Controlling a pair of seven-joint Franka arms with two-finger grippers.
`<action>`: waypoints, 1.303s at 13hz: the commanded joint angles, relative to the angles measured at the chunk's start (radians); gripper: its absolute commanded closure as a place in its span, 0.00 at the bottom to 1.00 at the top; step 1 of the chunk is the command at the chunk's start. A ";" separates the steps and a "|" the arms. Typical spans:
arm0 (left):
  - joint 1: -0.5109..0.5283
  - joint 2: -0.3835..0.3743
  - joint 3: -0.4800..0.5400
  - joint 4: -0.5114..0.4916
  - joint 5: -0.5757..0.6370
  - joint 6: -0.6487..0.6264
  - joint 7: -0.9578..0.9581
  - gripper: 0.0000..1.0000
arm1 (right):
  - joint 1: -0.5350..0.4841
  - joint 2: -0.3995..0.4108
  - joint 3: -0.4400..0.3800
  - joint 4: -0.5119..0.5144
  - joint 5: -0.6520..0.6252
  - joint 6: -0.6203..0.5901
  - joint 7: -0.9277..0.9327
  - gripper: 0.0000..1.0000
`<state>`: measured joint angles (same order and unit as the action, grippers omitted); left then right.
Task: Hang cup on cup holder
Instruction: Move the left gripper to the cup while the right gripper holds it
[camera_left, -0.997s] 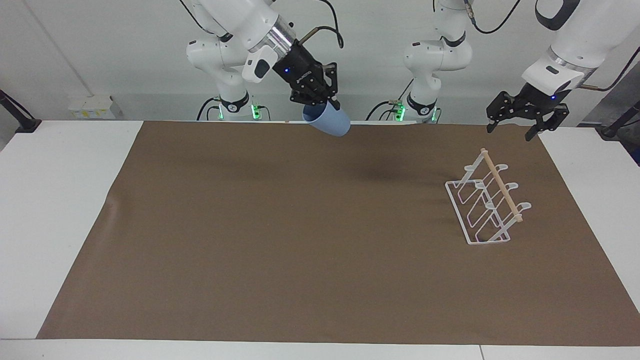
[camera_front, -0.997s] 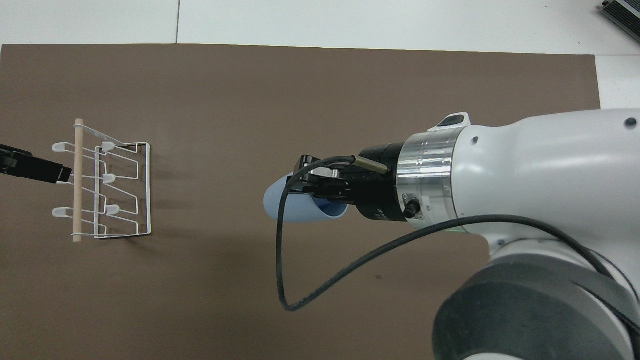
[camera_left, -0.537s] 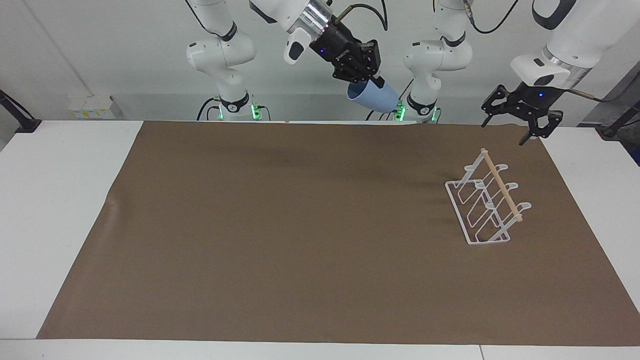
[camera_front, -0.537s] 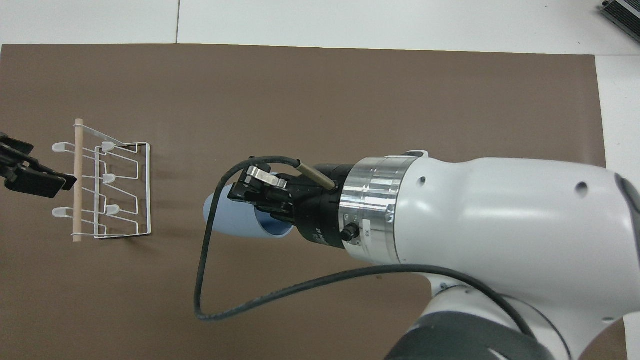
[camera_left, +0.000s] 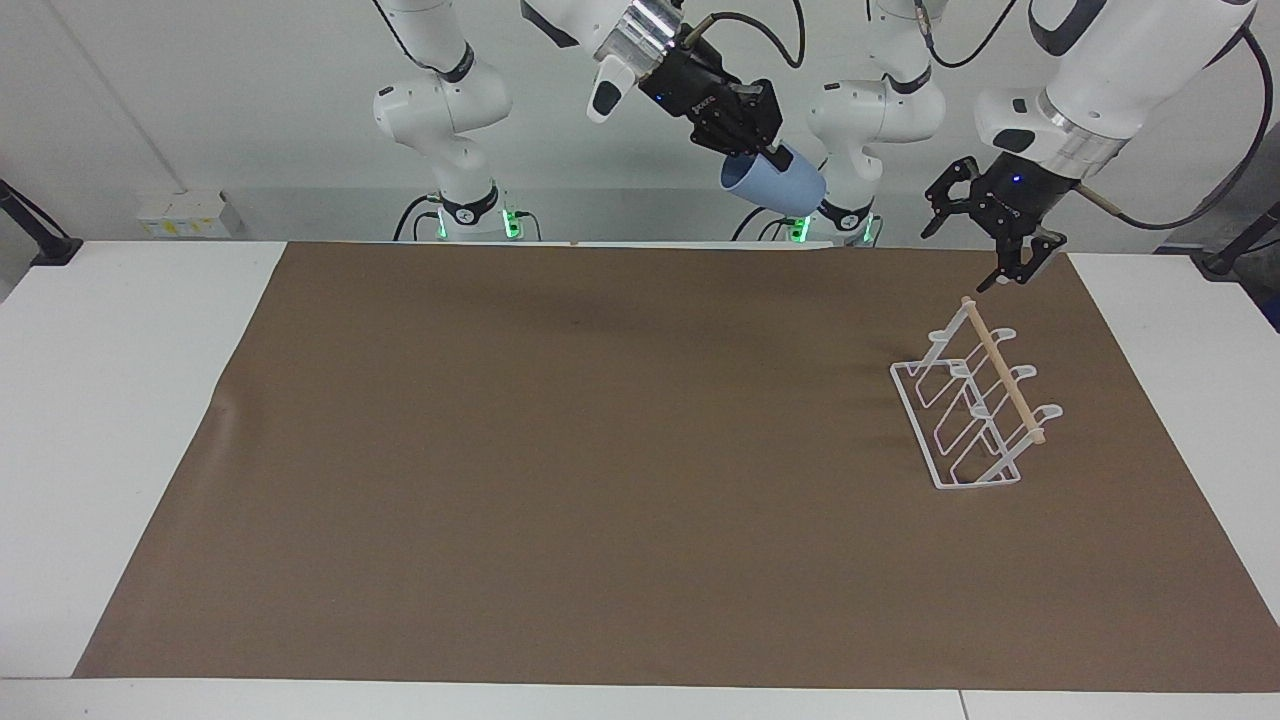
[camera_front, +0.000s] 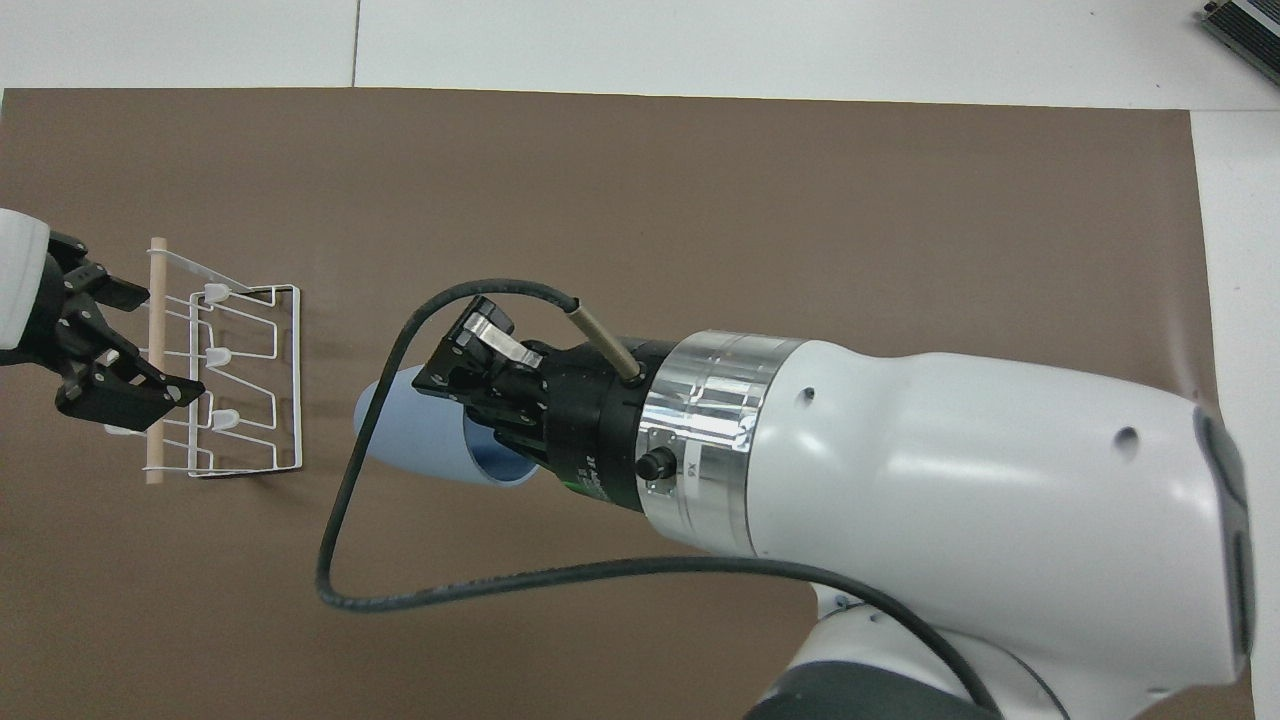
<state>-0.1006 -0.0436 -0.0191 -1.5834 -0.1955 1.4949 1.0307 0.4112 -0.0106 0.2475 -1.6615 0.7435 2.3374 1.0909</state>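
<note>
High over the middle of the surface, the right gripper (camera_left: 752, 135) holds the cup (camera_left: 775, 183) tilted at its rim. The cup holder (camera_left: 975, 410) stands toward the left arm's end, its dowel pointing away from the robots; the left gripper (camera_left: 985, 235) hovers above it with jaws wide.

The left claw (camera_front: 100, 350) hides part of the cup holder (camera_front: 250, 380) from overhead.

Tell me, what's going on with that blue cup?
Right gripper carrying cup high over mat. Left gripper open above cup holder. Nothing hung yet; path clear.
</note>
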 joint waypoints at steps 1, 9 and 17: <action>-0.004 -0.032 0.001 -0.030 -0.071 -0.037 0.112 0.00 | 0.011 0.014 0.000 -0.018 0.028 0.052 0.059 1.00; -0.010 -0.047 -0.084 -0.035 -0.249 0.010 0.218 0.00 | -0.040 0.035 -0.002 -0.035 0.031 0.069 0.061 1.00; -0.140 -0.048 -0.108 -0.073 -0.257 0.241 0.206 0.00 | -0.032 0.040 -0.002 -0.035 0.076 0.094 0.061 1.00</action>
<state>-0.2071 -0.0642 -0.1378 -1.6064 -0.4378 1.6819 1.2294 0.3832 0.0347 0.2379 -1.6851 0.7897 2.4118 1.1448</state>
